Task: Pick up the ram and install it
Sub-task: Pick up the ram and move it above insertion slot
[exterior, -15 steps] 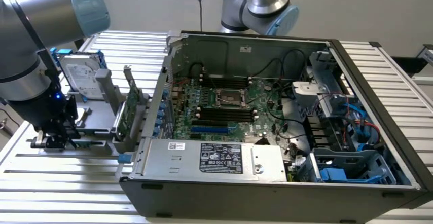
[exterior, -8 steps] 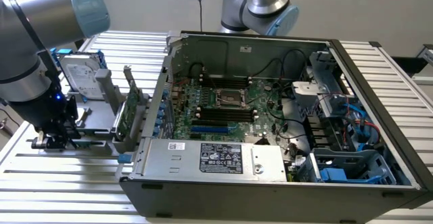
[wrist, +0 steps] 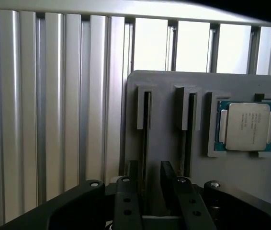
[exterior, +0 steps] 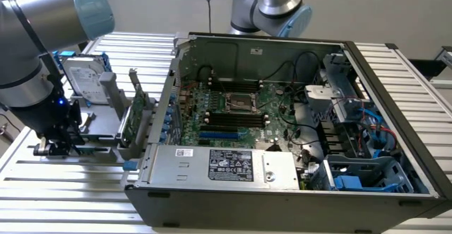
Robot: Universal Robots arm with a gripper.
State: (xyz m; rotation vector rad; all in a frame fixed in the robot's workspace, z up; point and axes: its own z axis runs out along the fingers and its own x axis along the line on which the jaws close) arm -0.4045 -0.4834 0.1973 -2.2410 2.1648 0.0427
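On the grey holder (wrist: 164,96), processor (wrist: 245,125) near fingers (wrist: 169,175)

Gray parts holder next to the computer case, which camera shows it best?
The wrist view: the gray holder faces the camera, showing its two narrow slots and the processor chip in its square pocket. The exterior view shows the holder from the side, at that view's left, partly behind the arm.

Open computer case (exterior: 282,205); hard drive (exterior: 84,83), expansion card (exterior: 134,118) beside; processor (wrist: 246,125) in tray (wrist: 174,81).
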